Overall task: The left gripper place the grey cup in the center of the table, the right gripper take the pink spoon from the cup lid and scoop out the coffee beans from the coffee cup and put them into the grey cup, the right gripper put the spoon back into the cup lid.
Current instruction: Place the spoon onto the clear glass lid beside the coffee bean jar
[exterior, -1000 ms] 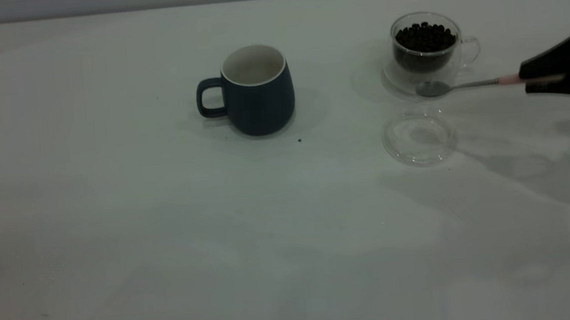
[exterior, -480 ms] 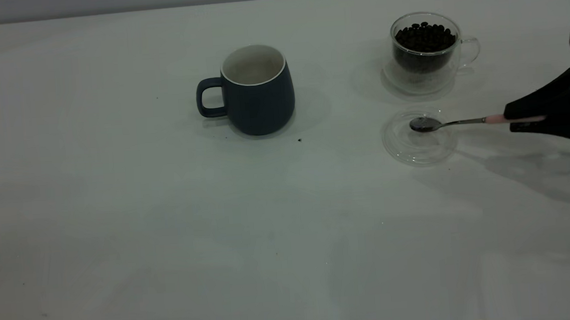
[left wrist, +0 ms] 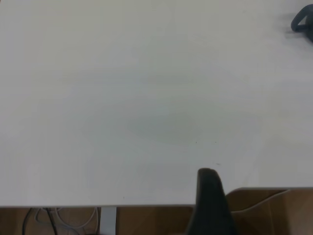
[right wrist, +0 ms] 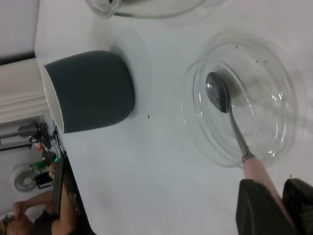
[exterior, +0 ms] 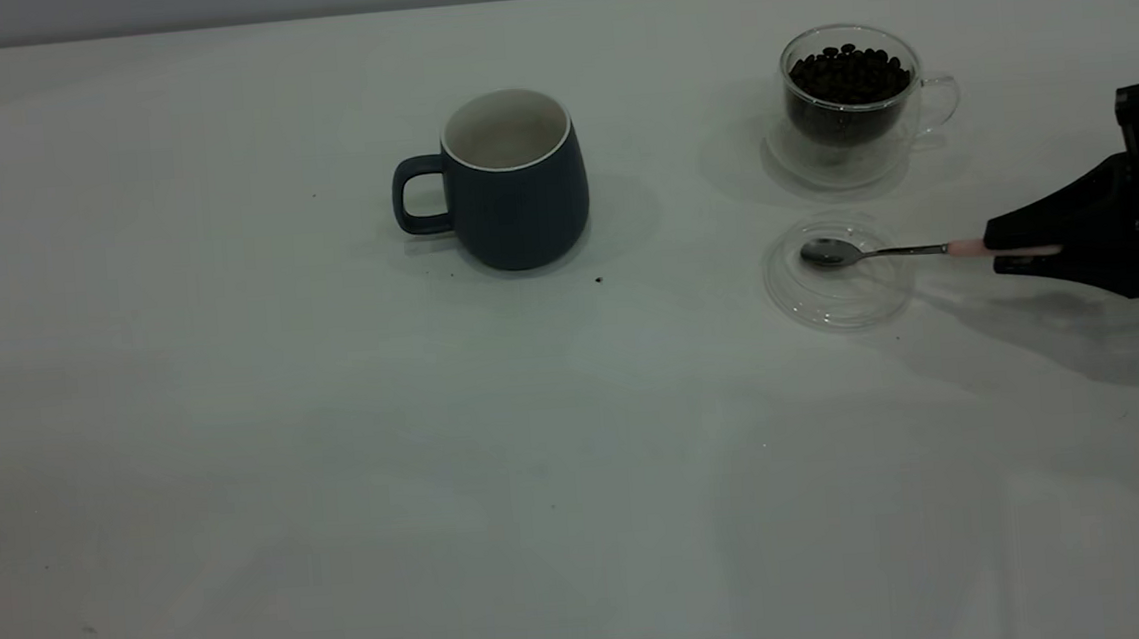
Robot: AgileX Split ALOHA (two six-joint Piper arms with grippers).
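Now the right gripper (exterior: pixel 1011 251) is pinching the pink spoon (exterior: pixel 886 252) by its handle w/ jaws pressed on it, lowering the bowl into the cup lid (exterior: pixel 837 281), so prob. the last step. Next: letting go gently.

Left gripper (left wrist: pixel 208 196) is held well above the counter (exterior: pixel 237 433), jaws — can't tell. Grey cup (exterior: pixel 510 178) is mid-counter; coffee cup (exterior: pixel 850 99) behind the lid. Someone is sitting in the room beyond.

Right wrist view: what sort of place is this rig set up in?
Probably a lab or workshop, not a kitchen. Past the white table edge the right wrist view shows a seated person and electronics with small lights. Cables hang below the table in the left wrist view.
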